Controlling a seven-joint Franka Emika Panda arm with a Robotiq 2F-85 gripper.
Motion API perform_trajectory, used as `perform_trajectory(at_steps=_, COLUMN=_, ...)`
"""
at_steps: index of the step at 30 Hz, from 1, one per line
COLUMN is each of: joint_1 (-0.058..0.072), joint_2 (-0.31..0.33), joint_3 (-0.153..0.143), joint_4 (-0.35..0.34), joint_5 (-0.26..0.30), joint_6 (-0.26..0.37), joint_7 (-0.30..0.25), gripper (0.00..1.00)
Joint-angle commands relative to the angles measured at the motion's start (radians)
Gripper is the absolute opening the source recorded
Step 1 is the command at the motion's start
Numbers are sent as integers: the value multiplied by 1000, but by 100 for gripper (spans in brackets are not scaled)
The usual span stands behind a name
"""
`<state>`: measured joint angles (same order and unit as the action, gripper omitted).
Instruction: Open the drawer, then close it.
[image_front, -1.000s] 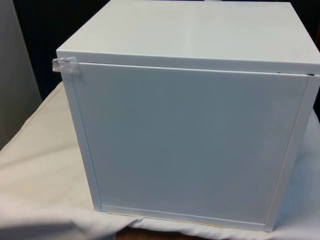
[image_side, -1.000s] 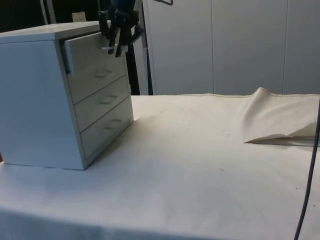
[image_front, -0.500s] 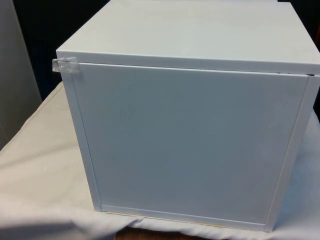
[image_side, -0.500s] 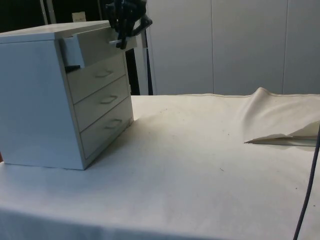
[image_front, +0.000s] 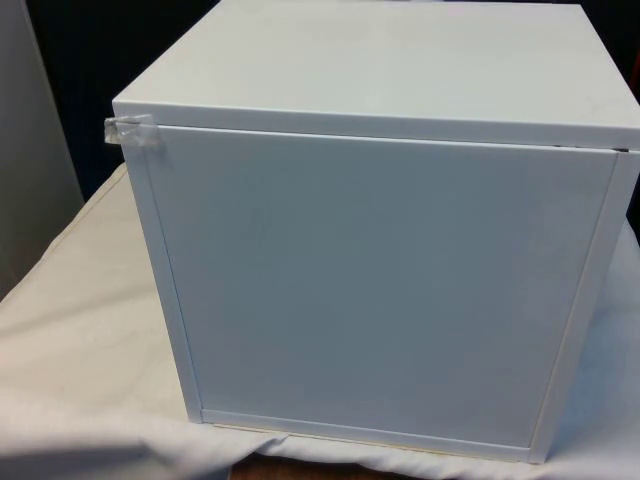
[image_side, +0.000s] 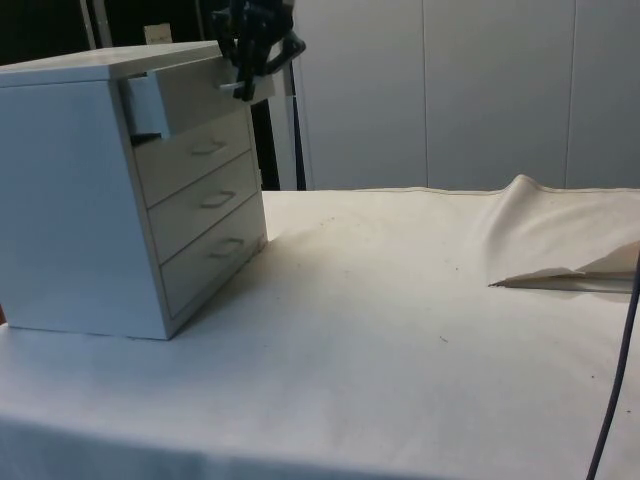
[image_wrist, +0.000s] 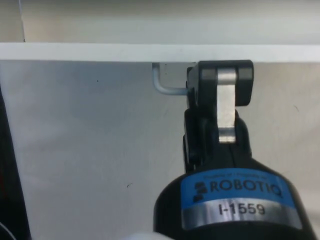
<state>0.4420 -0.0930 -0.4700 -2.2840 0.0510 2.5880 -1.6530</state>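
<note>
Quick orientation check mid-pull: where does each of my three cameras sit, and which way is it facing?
Front view: across the table, facing the blank back of the chest of drawers.
Side view: at the table's side, facing the drawer fronts; the gripper is at the part-open top drawer.
Wrist view: on the wrist, looking along the fingers at the drawer's handle.
Shared: side and wrist views both show gripper and top drawer.

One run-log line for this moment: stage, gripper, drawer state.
stage: opening | gripper: shut on metal handle | top drawer of white chest of drawers: partly pulled out | lower drawers: shut
</note>
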Motion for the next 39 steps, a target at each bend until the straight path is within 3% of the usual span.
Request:
perform_trajectory(at_steps=1, joint_1=0, joint_2=-10, joint_3=6, joint_4=-22, joint_5=-15, joint_6=19, joint_7=14, gripper=0)
perform_trajectory(at_steps=5, joint_1=0, joint_2=-23, joint_3=11, joint_4=-66, joint_5=-25, joint_6=57, joint_7=23, gripper=0)
perform_trajectory(at_steps=6, joint_1=3, joint_2=-12, joint_3=5, joint_4=-49, joint_5=-2, joint_6=47, joint_7=5, gripper=0)
perform_trajectory(at_steps=7, joint_1=-1, joint_2=-29, joint_3=11, joint_4=-73, joint_5=-28, joint_6=62, joint_7=24, gripper=0)
perform_trajectory(at_steps=13, joint_1=-3, joint_2=-59, joint_3=14, joint_4=-99, joint_5=-38, joint_6=70, joint_7=31, gripper=0)
perform_trajectory(at_steps=14, joint_1=4, joint_2=-31, joint_3=5, joint_4=-66, joint_5=-2, joint_6=59, joint_7=7, gripper=0)
perform_trajectory(at_steps=15, joint_1=-3, joint_2=-61, joint_3=15, joint_4=-103, joint_5=-38, joint_6=71, joint_7=32, gripper=0)
perform_trajectory(at_steps=22, joint_1=-5, joint_2=-81, joint_3=18, joint_4=-128, joint_5=-41, joint_6=78, joint_7=38, gripper=0)
perform_trajectory(at_steps=23, joint_1=-6, joint_2=-83, joint_3=18, joint_4=-130, joint_5=-41, joint_6=78, joint_7=38, gripper=0)
perform_trajectory(at_steps=24, joint_1=4, joint_2=-40, joint_3=9, joint_4=-80, joint_5=-2, joint_6=64, joint_7=16, gripper=0)
perform_trajectory(at_steps=25, joint_1=-6, joint_2=-85, joint_3=18, joint_4=-132, joint_5=-40, joint_6=78, joint_7=37, gripper=0)
perform_trajectory(at_steps=32, joint_1=-10, joint_2=-101, joint_3=1, joint_4=-150, joint_5=-30, joint_6=78, joint_7=10, gripper=0)
perform_trajectory(at_steps=33, joint_1=4, joint_2=-57, joint_3=0, joint_4=-100, joint_5=-2, joint_6=63, joint_7=6, gripper=0)
perform_trajectory(at_steps=34, joint_1=-10, joint_2=-104, joint_3=-2, joint_4=-153, joint_5=-28, joint_6=78, joint_7=4, gripper=0)
perform_trajectory(at_steps=39, joint_1=-9, joint_2=-130, joint_3=-20, joint_4=-182, joint_5=-22, joint_6=80, joint_7=-27, gripper=0)
